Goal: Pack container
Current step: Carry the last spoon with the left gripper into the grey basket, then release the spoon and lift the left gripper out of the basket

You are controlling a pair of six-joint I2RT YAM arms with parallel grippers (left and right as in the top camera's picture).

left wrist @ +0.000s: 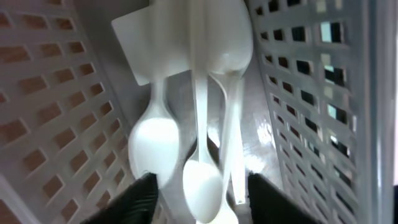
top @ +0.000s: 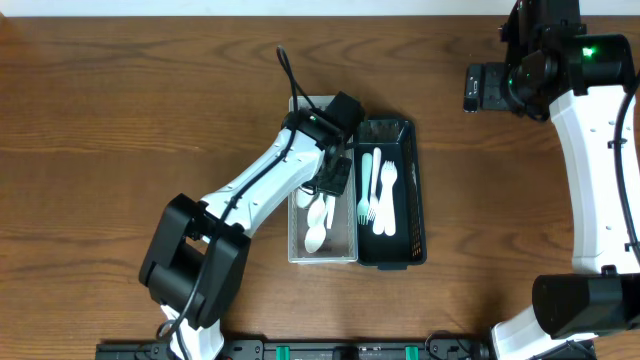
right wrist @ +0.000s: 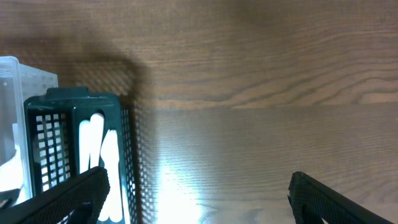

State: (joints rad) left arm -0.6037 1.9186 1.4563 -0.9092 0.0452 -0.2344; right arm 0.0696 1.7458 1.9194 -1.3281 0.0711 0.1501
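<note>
Flanking the white basket (top: 322, 259), a dark basket (top: 420, 200) holds forks (top: 384, 198).

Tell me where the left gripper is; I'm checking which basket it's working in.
In the overhead view the left gripper sits mid-frame, dipped into the white basket over the spoons, beside the dark basket.

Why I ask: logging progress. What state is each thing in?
white basket, holds spoons lying flat
dark basket, holds forks
left tool, open, inside white basket, over spoons
right tool, open, empty, over table
</note>
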